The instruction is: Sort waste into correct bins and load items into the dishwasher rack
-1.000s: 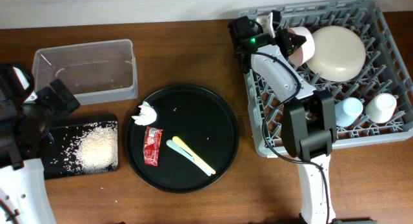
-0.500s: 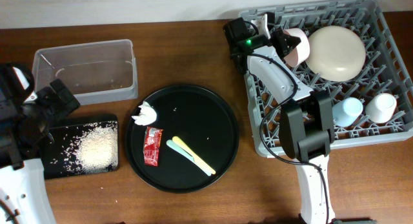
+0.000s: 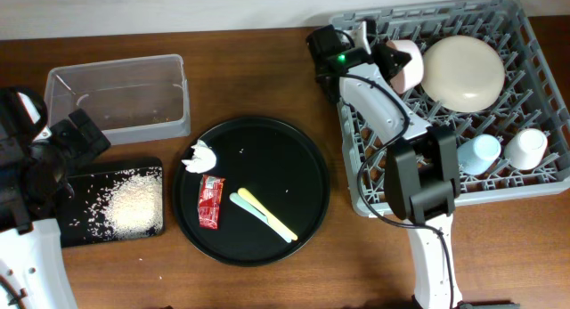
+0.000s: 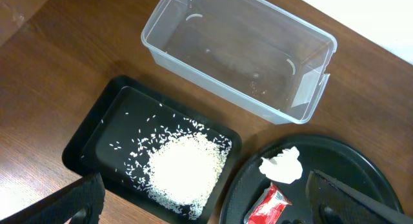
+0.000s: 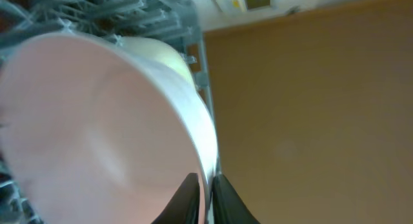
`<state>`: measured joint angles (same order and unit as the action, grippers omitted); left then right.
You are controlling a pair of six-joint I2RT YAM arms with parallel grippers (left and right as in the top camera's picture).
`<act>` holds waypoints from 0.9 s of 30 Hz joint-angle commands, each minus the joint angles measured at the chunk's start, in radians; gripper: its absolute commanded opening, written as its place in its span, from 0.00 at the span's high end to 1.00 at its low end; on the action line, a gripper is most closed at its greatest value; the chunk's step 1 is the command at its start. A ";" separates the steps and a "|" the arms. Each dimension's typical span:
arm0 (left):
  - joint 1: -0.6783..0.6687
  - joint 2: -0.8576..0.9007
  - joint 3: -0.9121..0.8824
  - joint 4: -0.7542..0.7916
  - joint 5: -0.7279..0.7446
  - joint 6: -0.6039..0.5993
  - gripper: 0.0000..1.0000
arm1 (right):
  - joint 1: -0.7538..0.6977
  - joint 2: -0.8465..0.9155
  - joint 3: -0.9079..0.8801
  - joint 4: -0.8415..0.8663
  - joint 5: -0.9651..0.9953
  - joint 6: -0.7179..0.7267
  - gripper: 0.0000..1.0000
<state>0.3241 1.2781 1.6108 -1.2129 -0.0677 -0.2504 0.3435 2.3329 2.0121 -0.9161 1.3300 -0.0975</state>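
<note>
Right gripper (image 5: 205, 193) is letting go of the rim of the small pinkish-white bowl (image 5: 97, 121) inside the large grey plastic lattice rack (image 3: 545, 86).
Its two fingers are opening slightly around the bowl's thin edge. The bowl is standing tilted just ahead of them, beside the large cream plate (image 3: 461, 73). The left gripper (image 4: 203, 179) is hanging with fingers spread wide above the shallow black rectangular tray (image 4: 106, 130) of loose white rice grains (image 4: 184, 169); the clear plastic rectangular tub (image 4: 232, 50) is lying ahead of it.
</note>
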 commanded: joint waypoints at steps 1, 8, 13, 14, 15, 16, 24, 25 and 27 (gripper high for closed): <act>0.007 -0.002 0.013 -0.001 0.000 -0.010 0.01 | 0.039 0.013 -0.005 -0.004 -0.146 0.003 0.88; 0.007 -0.002 0.013 -0.001 0.000 -0.010 0.01 | 0.088 0.013 -0.005 -0.002 -0.179 0.003 0.59; 0.007 -0.002 0.013 -0.001 0.000 -0.010 0.01 | 0.118 0.013 -0.003 0.019 -0.179 0.000 0.38; 0.007 -0.002 0.013 -0.001 0.000 -0.010 0.01 | 0.126 0.012 -0.002 0.021 -0.179 0.000 0.38; 0.007 -0.002 0.013 -0.001 0.000 -0.010 0.01 | 0.134 0.012 0.001 0.021 -0.179 0.000 0.38; 0.007 -0.002 0.013 -0.001 0.000 -0.010 0.01 | 0.143 0.011 0.003 0.024 -0.179 0.000 0.37; 0.007 -0.002 0.013 -0.001 0.000 -0.010 0.01 | 0.202 -0.015 0.078 0.012 -0.218 0.004 0.36; 0.007 -0.002 0.013 -0.001 0.000 -0.010 0.01 | 0.198 -0.021 0.093 -0.007 -0.251 0.028 0.36; 0.007 -0.002 0.013 -0.001 0.000 -0.010 0.01 | 0.174 -0.036 0.145 -0.090 -0.360 0.125 0.40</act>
<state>0.3241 1.2781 1.6108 -1.2129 -0.0677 -0.2504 0.5404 2.3333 2.0758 -0.9371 1.1057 -0.0917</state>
